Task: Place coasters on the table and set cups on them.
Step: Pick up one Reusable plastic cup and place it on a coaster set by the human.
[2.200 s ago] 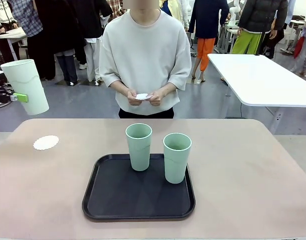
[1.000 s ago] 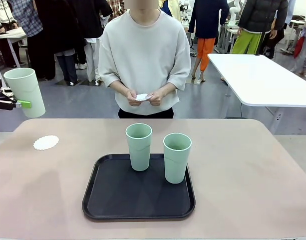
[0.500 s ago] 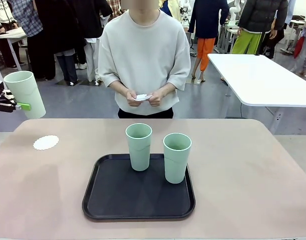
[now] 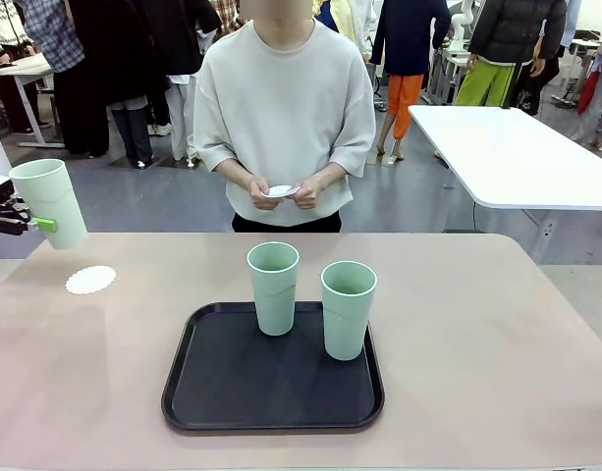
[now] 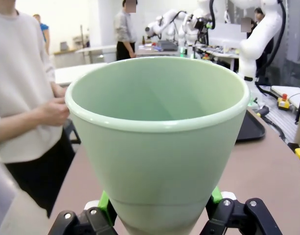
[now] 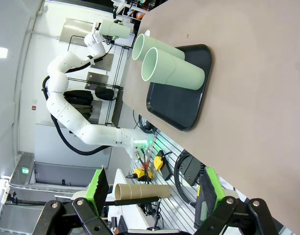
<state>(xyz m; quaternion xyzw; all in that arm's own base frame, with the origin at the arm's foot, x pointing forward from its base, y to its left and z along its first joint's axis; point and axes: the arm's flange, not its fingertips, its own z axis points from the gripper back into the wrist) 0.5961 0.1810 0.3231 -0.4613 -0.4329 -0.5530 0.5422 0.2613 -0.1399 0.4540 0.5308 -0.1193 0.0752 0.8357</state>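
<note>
Left hand (image 5: 159, 211) grips a cup (image 5: 159, 137) aloft — front view shows the coaster (image 4: 90, 280) nearby (right hand (image 6: 153, 190) spread wide).

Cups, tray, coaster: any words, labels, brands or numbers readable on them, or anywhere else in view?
No readable text.
Held cup, two cups on the tray, coaster: plain, no print.
Small green wall sign, right wrist view: too small to read.
</note>
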